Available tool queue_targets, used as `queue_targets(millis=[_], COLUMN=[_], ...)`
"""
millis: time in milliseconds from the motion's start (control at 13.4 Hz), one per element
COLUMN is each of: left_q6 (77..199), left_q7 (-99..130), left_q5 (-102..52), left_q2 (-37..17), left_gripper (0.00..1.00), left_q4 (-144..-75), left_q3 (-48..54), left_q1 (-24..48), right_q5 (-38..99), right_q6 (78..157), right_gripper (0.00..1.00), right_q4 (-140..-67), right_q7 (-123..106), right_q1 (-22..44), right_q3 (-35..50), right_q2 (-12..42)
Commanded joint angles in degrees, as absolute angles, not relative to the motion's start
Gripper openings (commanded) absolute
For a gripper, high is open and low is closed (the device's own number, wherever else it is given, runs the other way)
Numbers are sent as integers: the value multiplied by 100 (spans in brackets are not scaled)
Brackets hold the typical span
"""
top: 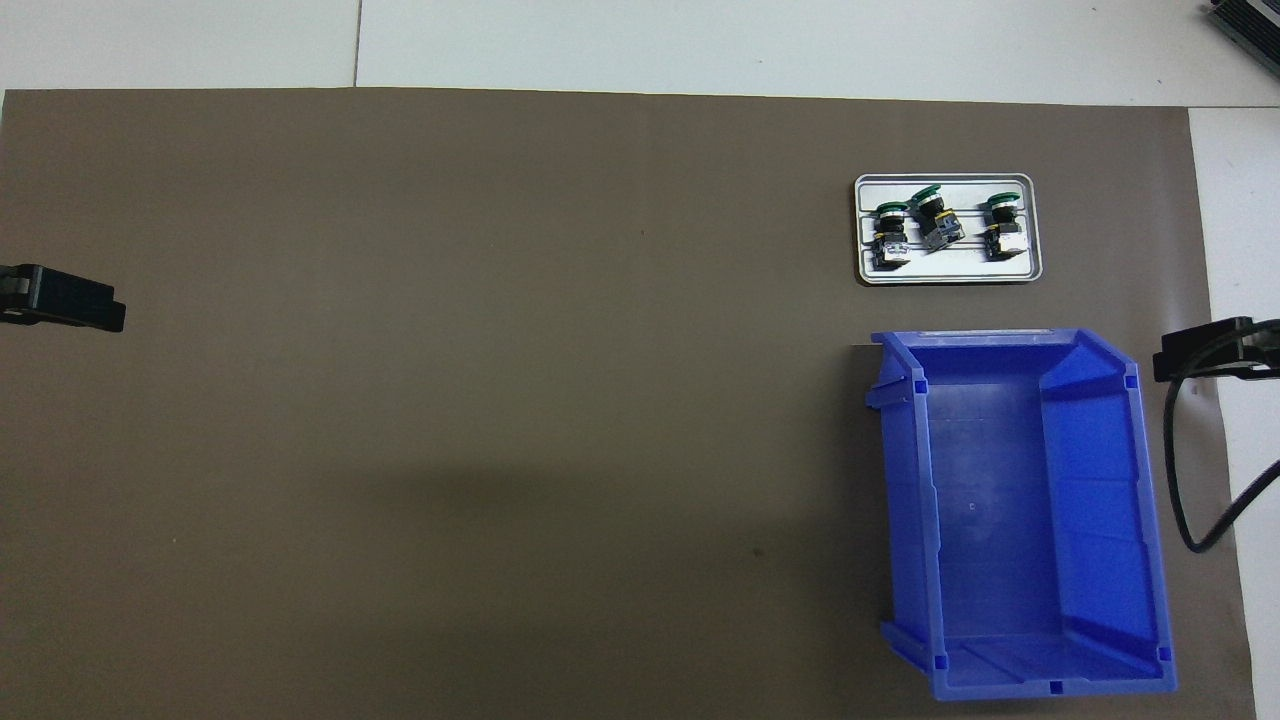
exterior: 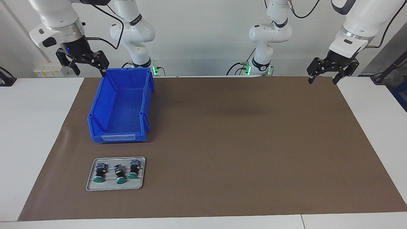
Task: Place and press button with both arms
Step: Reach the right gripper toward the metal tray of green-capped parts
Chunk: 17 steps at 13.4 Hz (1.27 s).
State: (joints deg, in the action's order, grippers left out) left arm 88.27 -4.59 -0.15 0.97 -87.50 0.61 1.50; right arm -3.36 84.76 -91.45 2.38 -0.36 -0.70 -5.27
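High facing camera across the table toward both arms, steep overhead camera above them, both sharing the brown mat (exterior: pixel 222 143), blue bin (exterior: pixel 122 105), tray (exterior: pixel 116 187).

On the surface (exterior: pixel 222 143) lies a mat (exterior: pixel 241 152). At the right arm's end of it stands a bin (exterior: pixel 119 108). At its 12 o'clock in the overhead view, farther from the robots, a tray (exterior: pixel 115 187) carries three buttons (exterior: pixel 120 175) side by side.

White wall (exterior: pixel 206 38) runs along 12 o'clock, plain, evenly lit. White table (exterior: pixel 35 143) carries a brown mat (exterior: pixel 238 143) over most of its top, bare white strips at 3, 6 and 9 o'clock. Soft shadow on the mat near centre.
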Motion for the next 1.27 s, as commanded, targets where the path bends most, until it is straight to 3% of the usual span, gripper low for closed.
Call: queue_targets(millis=[0,524,748,1047,1197], left_q6=[8895,8895,8895,8895,8895], left_q7=[-439,-439,-439,-439,-439], left_q5=[-88,-88,-88,-88,-88], left_q2=[281,281,281,281,281], left_gripper=[100,100,100,100,100], left_q4=[-8974,-8965,-8974,-8974,-8974], left_q3=[114,114,114,114,114], left_q1=[62,62,62,62,62], right_q5=[-237,-246,-246,-53,-62], right_q6=[8358,8419,8999,10068,10588], right_gripper=[100,100,100,100,100], right_q4=[-9114,-9210,-9483,-9466,-9274], right_q7=[158,123,-8,-580,-868], right_q1=[-88,-9,0,-114,-175], right_q3=[-35,-9,-9,-18,-26], right_q2=[-545,-615,-642,-2,577])
